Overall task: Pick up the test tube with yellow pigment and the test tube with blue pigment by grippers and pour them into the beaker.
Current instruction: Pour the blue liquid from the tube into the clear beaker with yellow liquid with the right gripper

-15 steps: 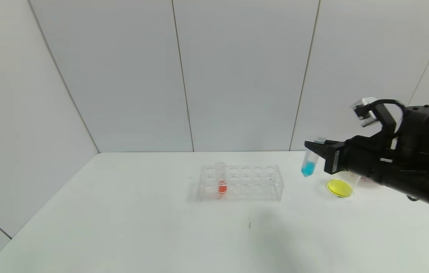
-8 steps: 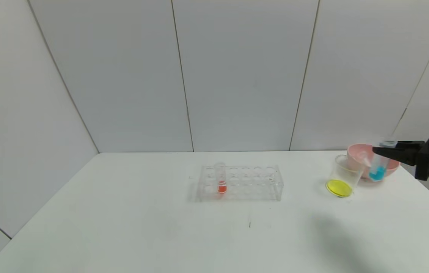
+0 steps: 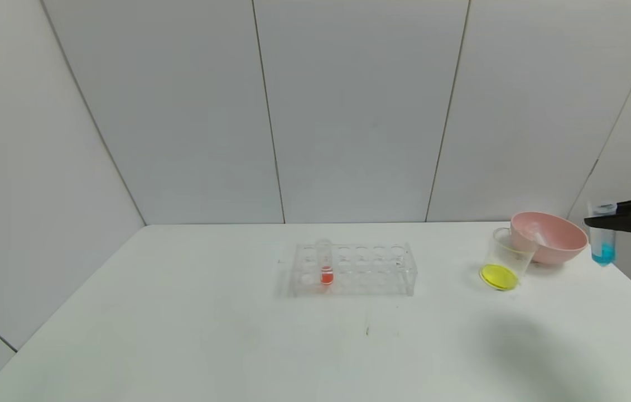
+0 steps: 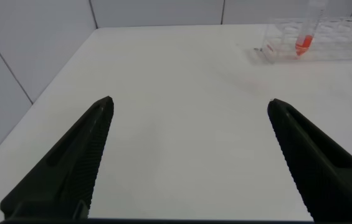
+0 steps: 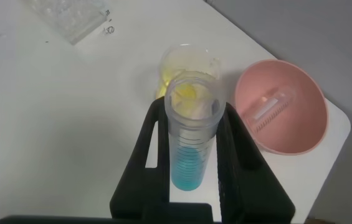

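Cyan-blue-filled clear slim test tube (image 3: 602, 241) pinched upright by right gripper (image 3: 605, 221), beyond pink bowl (image 3: 549, 239) from clear tapered plastic beaker (image 3: 507, 265); risks spilling into bowl if tipped early. Left gripper (image 4: 188, 152) spread, idle.

A white desk (image 3: 209, 335) carries a clear rack (image 3: 354, 269) near its middle, holding one tube of orange-red liquid (image 3: 325, 262) upright. Toward the right side stands the beaker (image 3: 505, 267) with yellow liquid at its bottom, just beside a pink bowl (image 3: 548, 237) behind it.

Table front and left open (image 3: 181, 335) — obstacles: tube rack (image 3: 354, 269) centre, beaker (image 3: 507, 262) close to pink bowl (image 3: 549, 237) far-right.
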You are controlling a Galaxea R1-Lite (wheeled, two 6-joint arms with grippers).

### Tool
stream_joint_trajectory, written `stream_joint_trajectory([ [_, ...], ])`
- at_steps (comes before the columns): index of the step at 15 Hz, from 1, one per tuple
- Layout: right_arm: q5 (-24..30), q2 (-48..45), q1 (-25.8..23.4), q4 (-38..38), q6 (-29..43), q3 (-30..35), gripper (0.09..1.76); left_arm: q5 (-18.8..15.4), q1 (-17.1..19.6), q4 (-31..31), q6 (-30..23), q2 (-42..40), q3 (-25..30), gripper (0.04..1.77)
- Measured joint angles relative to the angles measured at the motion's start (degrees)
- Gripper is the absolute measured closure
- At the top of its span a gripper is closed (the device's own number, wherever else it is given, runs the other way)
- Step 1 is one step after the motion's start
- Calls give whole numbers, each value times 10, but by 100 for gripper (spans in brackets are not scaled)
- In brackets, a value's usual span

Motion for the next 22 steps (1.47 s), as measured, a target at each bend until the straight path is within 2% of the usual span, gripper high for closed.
stream_joint_trajectory([
  [5,-83,75,2,107,-51,-142,135,0,0,0,0,0,0,5],
  [14,-138,184,12,264,-122,-352,135,0,0,0,0,0,0,5],
  [22,-225,213,60,249,-154,-377,135,0,0,0,0,0,0,5],
])
